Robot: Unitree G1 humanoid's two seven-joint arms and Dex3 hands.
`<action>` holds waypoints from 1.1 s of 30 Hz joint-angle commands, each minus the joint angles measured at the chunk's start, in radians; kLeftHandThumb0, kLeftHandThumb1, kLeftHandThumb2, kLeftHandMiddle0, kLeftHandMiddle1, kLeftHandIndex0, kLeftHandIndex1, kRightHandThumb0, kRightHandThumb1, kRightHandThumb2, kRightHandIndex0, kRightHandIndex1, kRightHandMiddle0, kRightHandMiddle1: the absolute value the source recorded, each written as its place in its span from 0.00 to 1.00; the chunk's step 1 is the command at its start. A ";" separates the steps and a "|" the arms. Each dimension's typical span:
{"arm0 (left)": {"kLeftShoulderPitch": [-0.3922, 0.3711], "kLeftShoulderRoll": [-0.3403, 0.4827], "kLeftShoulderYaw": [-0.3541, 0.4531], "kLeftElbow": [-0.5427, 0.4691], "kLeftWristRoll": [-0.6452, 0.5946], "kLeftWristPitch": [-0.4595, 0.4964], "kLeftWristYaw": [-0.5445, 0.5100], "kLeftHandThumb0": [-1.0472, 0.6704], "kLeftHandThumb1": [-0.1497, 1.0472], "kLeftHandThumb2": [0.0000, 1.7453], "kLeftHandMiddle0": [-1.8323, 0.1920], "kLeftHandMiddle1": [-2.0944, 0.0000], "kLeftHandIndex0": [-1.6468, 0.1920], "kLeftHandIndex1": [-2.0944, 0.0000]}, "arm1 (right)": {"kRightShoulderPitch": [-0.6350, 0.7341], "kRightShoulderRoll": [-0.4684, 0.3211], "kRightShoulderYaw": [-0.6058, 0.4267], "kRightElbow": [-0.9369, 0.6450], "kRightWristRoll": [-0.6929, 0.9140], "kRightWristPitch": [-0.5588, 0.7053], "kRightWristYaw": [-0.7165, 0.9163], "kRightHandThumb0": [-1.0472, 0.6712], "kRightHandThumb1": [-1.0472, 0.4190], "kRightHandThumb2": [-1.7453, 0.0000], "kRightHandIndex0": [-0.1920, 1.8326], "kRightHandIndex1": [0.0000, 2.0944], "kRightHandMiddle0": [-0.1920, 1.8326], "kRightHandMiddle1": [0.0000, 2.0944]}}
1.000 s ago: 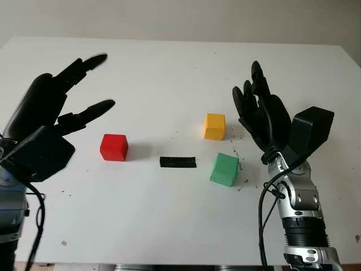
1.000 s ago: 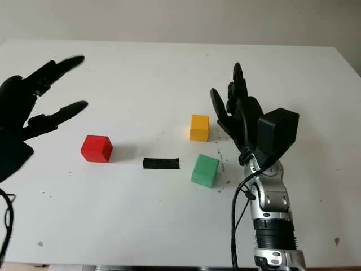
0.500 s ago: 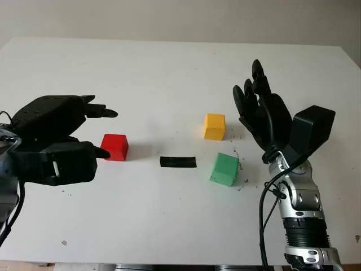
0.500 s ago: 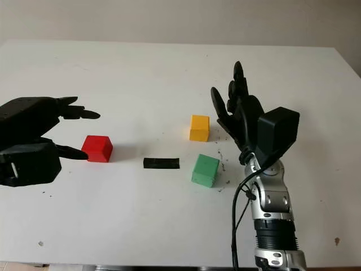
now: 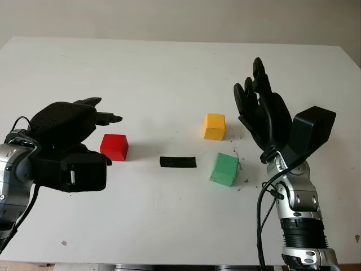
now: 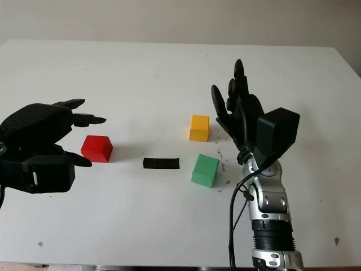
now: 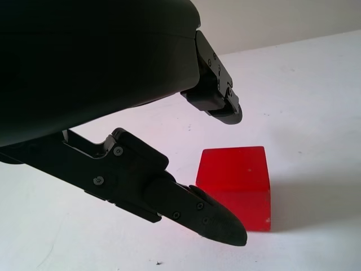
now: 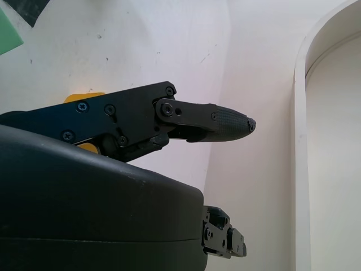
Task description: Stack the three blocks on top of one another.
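Left wrist view: the open left hand [image 5: 76, 144] flanks the red block [image 7: 237, 183] on the white table [image 5: 169, 73]; seemingly light, rigid and smooth-faced, it suits pinching opposite sides. Right hand [image 5: 265, 116] hovers open near the yellow block [image 5: 214, 126] and green block [image 5: 224, 169].

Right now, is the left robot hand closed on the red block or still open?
Open. The left robot hand hovers beside the red block, fingers flanking it without touching.

Left hand [image 5: 70, 144] nearer red block [image 5: 114, 147]
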 commanded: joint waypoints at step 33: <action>0.014 -0.027 0.015 0.131 -0.019 -0.202 0.233 0.43 0.97 0.03 0.70 0.97 0.69 0.43 | -0.007 -0.005 0.000 0.030 -0.005 -0.056 0.000 0.29 0.00 0.74 0.00 0.00 0.00 0.00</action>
